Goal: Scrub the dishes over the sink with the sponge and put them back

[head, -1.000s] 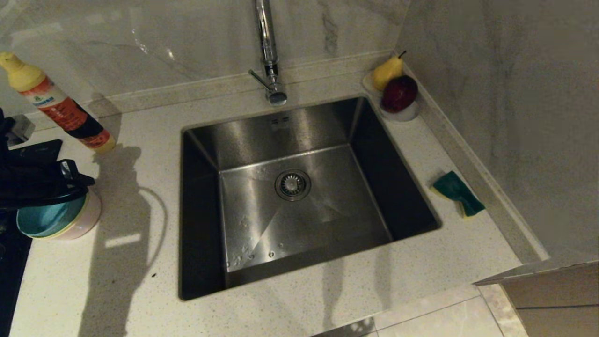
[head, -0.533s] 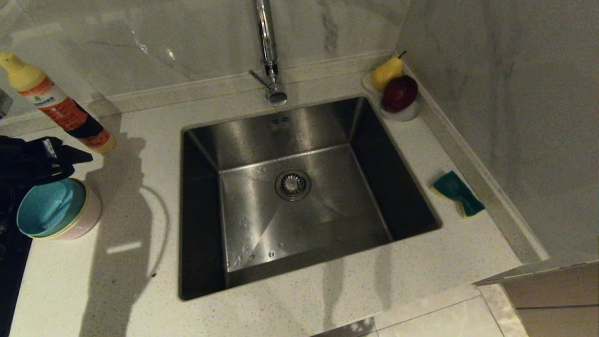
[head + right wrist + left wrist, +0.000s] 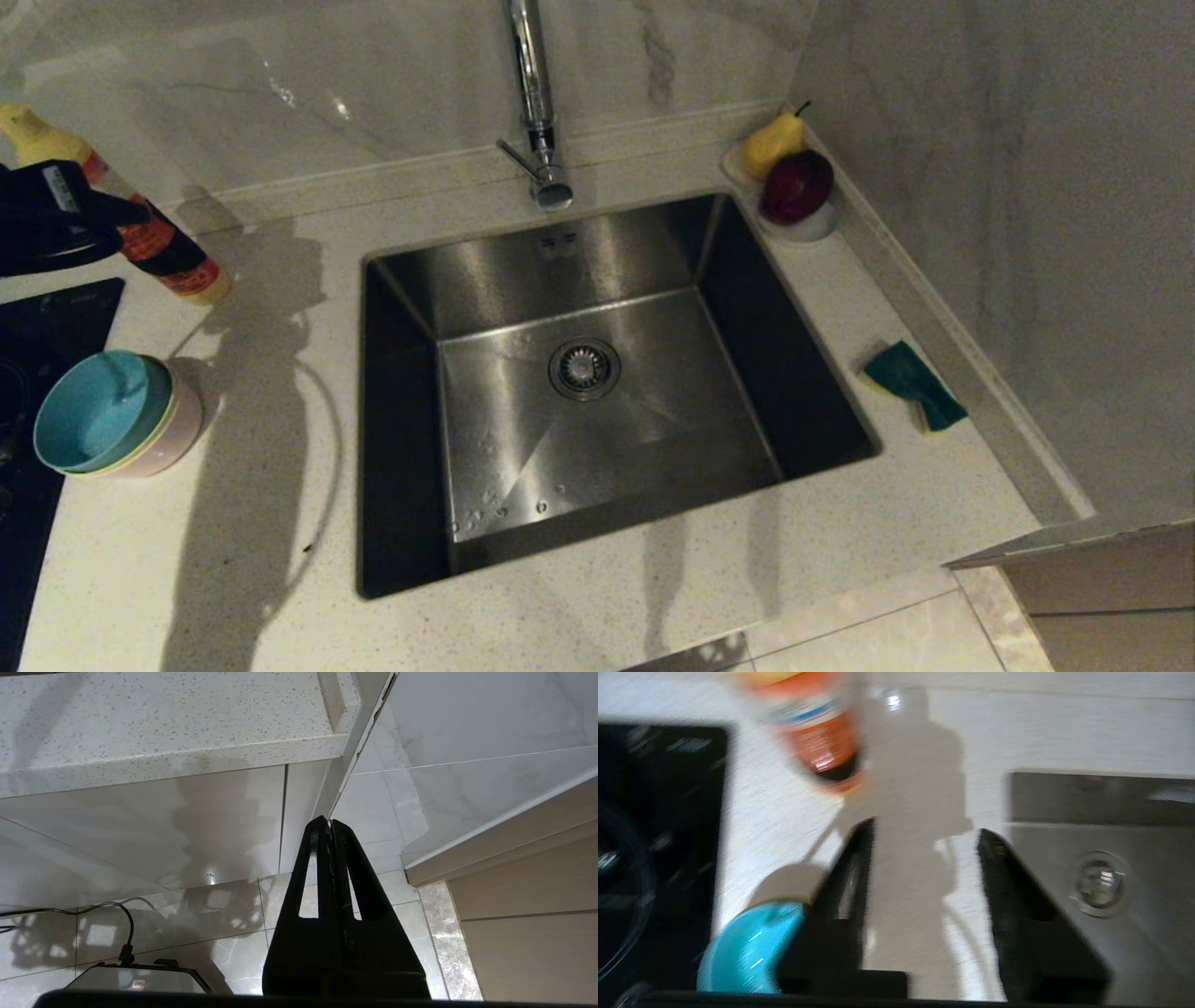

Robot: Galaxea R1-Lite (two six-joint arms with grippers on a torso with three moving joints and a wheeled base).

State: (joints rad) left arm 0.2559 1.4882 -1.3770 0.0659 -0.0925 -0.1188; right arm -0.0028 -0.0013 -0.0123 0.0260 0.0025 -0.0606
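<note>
The dishes stand nested on the counter left of the sink (image 3: 653, 420): a light blue bowl (image 3: 89, 411) inside a yellow one (image 3: 161, 418) inside a pink one (image 3: 185, 425). My left gripper (image 3: 138, 213) hangs above and behind them, in front of the bottle, open with nothing between its fingers (image 3: 924, 830). The blue bowl (image 3: 742, 952) shows beside one finger in the left wrist view. The sponge (image 3: 913, 385), green face up, lies on the counter right of the sink. My right gripper (image 3: 331, 823) is parked below the counter edge, shut and empty.
A leaning orange-and-yellow detergent bottle (image 3: 173, 252) stands at the back left. A black hob (image 3: 56, 308) fills the far left edge. The chrome tap (image 3: 534, 103) rises behind the sink. A white dish with a pear and an apple (image 3: 794, 187) sits in the back right corner.
My left gripper has lifted off the stacked bowls and moved up and back toward the bottle. The bowls stay where they were.
</note>
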